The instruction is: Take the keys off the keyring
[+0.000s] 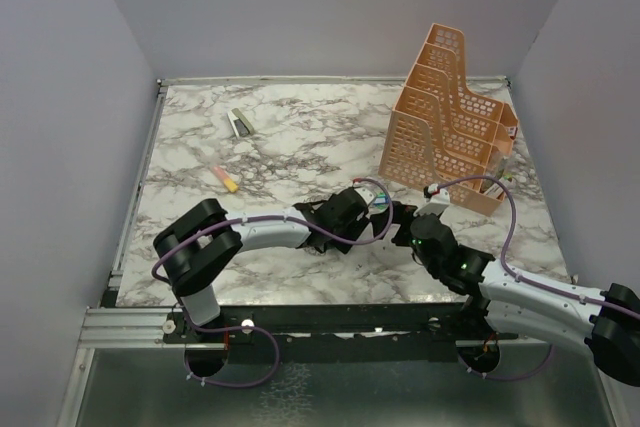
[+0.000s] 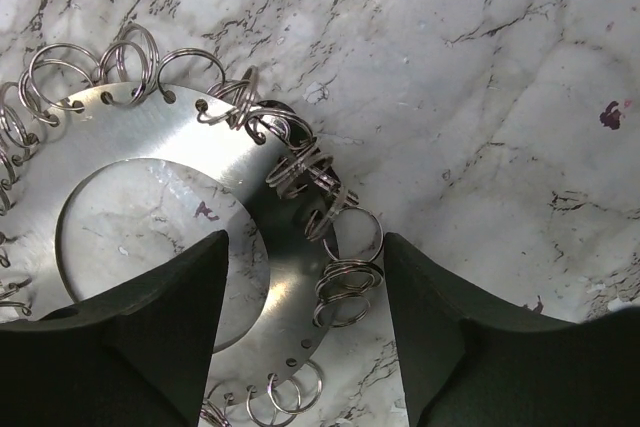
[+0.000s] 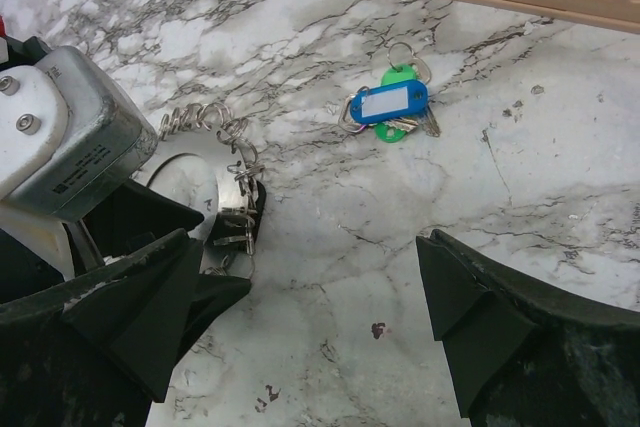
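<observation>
The keyring (image 2: pixel 180 137) is a flat silvery metal ring lying on the marble table, with small holes along its rim. Small silvery wire loops are hung through those holes; more of them (image 3: pixel 205 117) show in the right wrist view. My left gripper (image 2: pixel 305 282) is open and straddles the ring's right rim, one finger over the centre hole and one outside the loops, touching neither. In the top view it (image 1: pixel 350 215) hides the ring. Just to its right, my right gripper (image 3: pixel 310 287) stands wide open over bare table.
A small bunch of keys with a blue tag and a green tag (image 3: pixel 390 105) lies beyond the right gripper, near the orange file rack (image 1: pixel 450 127). Farther left lie a yellow-pink marker (image 1: pixel 225 179) and a small grey-green object (image 1: pixel 239 122). Grey walls enclose the table.
</observation>
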`<state>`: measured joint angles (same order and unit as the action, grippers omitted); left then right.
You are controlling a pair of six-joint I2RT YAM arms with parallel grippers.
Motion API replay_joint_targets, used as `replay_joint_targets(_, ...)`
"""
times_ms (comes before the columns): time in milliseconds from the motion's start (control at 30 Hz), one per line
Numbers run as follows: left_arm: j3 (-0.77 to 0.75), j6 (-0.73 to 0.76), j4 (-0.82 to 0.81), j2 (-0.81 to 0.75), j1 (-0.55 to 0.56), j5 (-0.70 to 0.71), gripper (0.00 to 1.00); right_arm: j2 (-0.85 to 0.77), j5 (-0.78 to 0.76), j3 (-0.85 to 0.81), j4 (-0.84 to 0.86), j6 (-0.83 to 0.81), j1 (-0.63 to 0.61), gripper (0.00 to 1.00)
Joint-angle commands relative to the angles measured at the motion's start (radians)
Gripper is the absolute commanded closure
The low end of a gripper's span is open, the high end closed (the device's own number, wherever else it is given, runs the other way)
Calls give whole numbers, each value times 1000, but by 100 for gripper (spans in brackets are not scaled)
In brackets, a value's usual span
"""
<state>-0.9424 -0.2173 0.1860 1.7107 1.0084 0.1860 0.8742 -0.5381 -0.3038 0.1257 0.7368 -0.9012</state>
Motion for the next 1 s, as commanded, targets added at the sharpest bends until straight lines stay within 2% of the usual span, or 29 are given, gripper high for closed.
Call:
replay_joint_targets(0,-11,14,63,22,20,-38,35,1,-24,3,6,10,1,0)
replay_joint_targets(167,7,19,85,13,21,-27,38,3,-14,5,13,8,2,0)
replay_joint_targets(267,18,24,73,2,19,-41,51,7,4,4,24,-1,3,0)
replay_joint_targets(500,78,23,0,-71,-2,-72,65,19,66,-9,39,-20,7,0)
replay_joint_targets(700,175,-4,-115,-171,-58,-153,71,40,181,-6,69,-3,52,0)
replay_joint_targets(967,228,-24,-165,-268,-106,-223,75,90,371,-1,172,55,127,0)
